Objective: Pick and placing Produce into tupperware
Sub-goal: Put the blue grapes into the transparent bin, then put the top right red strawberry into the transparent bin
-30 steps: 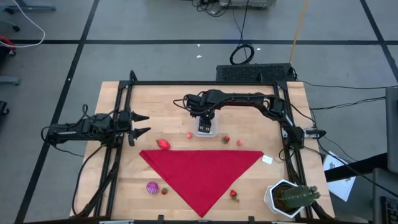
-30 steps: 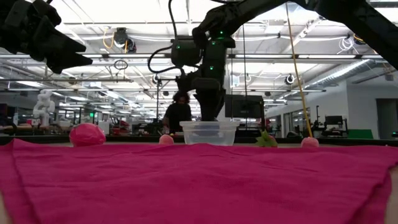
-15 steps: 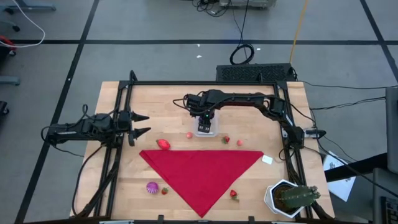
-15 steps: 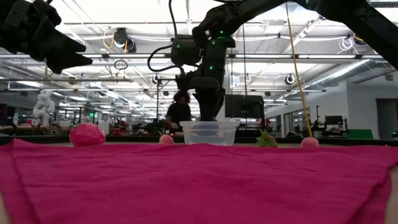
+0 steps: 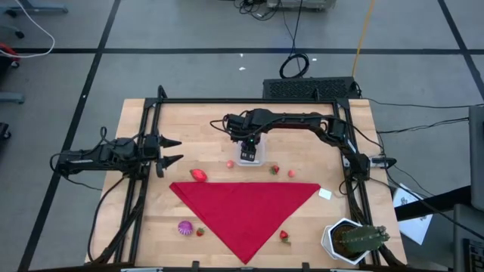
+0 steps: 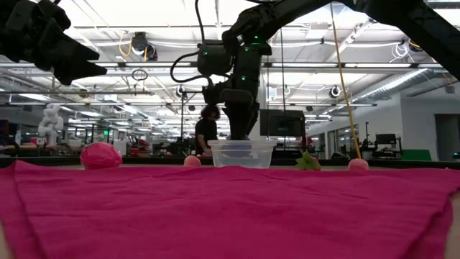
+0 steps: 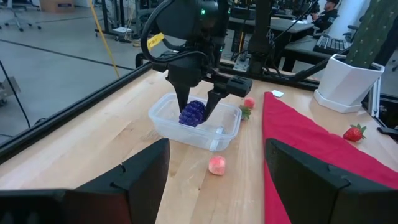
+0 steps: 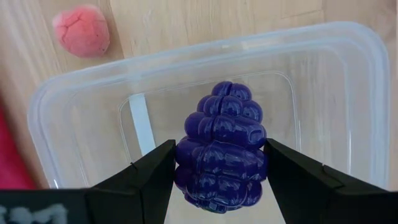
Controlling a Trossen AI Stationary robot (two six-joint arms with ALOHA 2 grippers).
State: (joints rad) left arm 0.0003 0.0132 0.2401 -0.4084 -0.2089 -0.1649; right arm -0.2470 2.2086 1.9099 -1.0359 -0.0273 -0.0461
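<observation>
Nowhere on the desk (image 5: 204,128) or its things can any writing be read. Reaching in from the right edge, the right arm bends down so that its end effector (image 8: 219,163) points straight into the clear tupperware (image 7: 160,116), fingers (image 8: 146,180) clamped on a purple bunch of grapes (image 8: 221,148) held inside the tub above its floor. A pink fruit (image 7: 216,165) lies just beside the tub. Off at the desk's left edge, the left end effector (image 5: 171,150) hangs level, fingers apart and holding nothing, aimed toward the middle.
</observation>
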